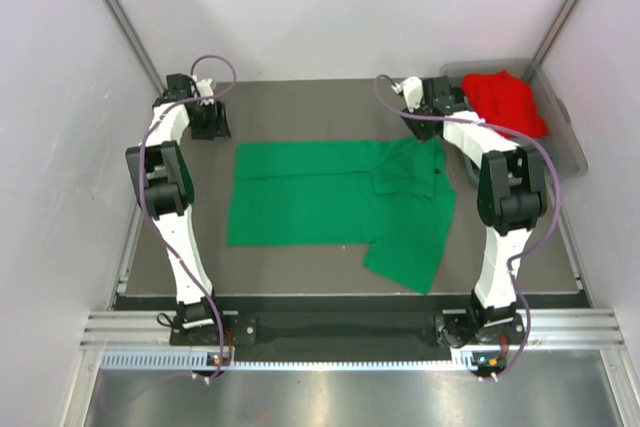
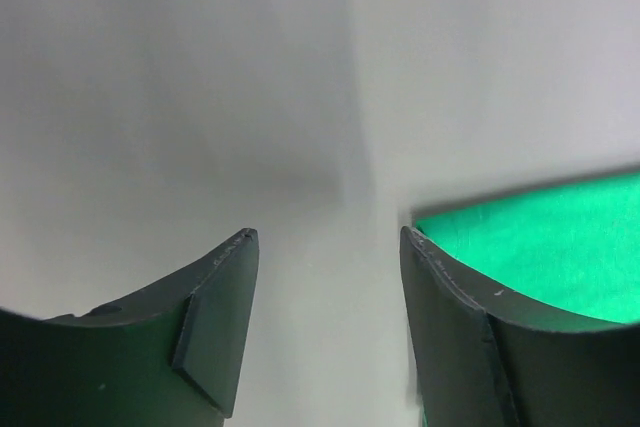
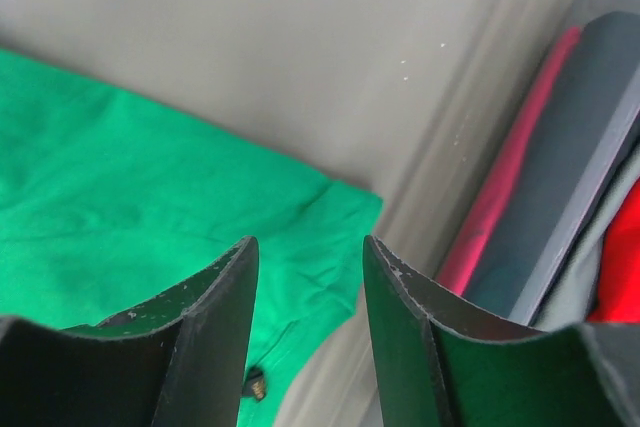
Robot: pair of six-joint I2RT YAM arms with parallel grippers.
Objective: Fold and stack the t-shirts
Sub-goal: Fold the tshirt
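- Top external view, item one: green t-shirt (image 1: 320, 197), spread flat mid-desk (image 1: 300, 112). You read its long axis running left to right across the desk.
- Orientation: straight hem edge at the left end. At the right end one sleeve juts toward the near edge, and the other looks folded in over the body. You can judge the shoulders to point right.
- Item two: red t-shirt (image 1: 505, 102), bunched inside the clear bin (image 1: 570, 137) at the far right corner, well apart from the green one.
- Left gripper (image 1: 212, 129): at the far left, just beside the green shirt's far hem corner. In the left wrist view the left gripper (image 2: 325, 237) stands wide and empty over bare desk, and the green cloth (image 2: 540, 247) lies to the right of its fingers.
- Right gripper (image 1: 425, 127): over the far right corner of the green shirt, with the bin just beyond. In the right wrist view the right gripper (image 3: 305, 242) is parted more narrowly and holds nothing. Green cloth (image 3: 120, 207) lies beneath and to its left, and the bin wall (image 3: 590, 137) and a sliver of red (image 3: 620, 277) lie to its right.
- Relation to note: each gripper sits at one end of the shirt's far long edge. You likely want both to pinch that edge and carry it toward the near edge, folding across the short axis.
- Stacking is not begun.
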